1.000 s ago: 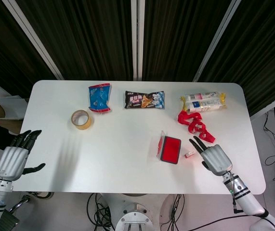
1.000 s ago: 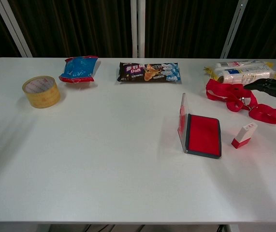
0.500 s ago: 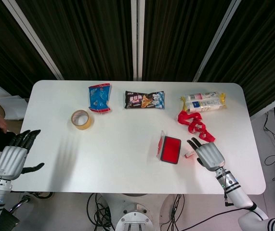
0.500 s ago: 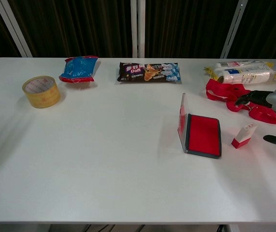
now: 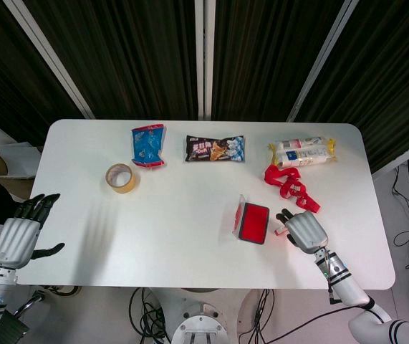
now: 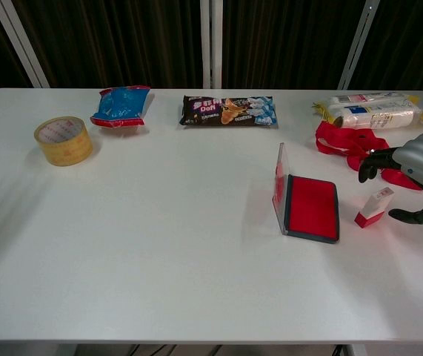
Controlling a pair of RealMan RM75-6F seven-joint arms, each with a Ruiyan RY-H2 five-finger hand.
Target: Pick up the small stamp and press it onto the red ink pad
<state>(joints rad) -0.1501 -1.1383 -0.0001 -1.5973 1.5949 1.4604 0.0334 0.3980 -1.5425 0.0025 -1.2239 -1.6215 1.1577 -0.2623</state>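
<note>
1. The small stamp (image 6: 374,207) lies on the table (image 6: 159,245), just right of the red ink pad (image 6: 312,208), whose lid stands open; nothing is picked up or inked yet.
2. The right hand (image 6: 412,178) hangs over the stamp with fingers spread and holds nothing; contact seems absent, though the angle is poor.
3. The chest view shows the gap between fingers and stamp; the head view shows most of the stamp.
4. Only the head view shows the left hand (image 5: 19,239), open and empty, well apart.
</note>
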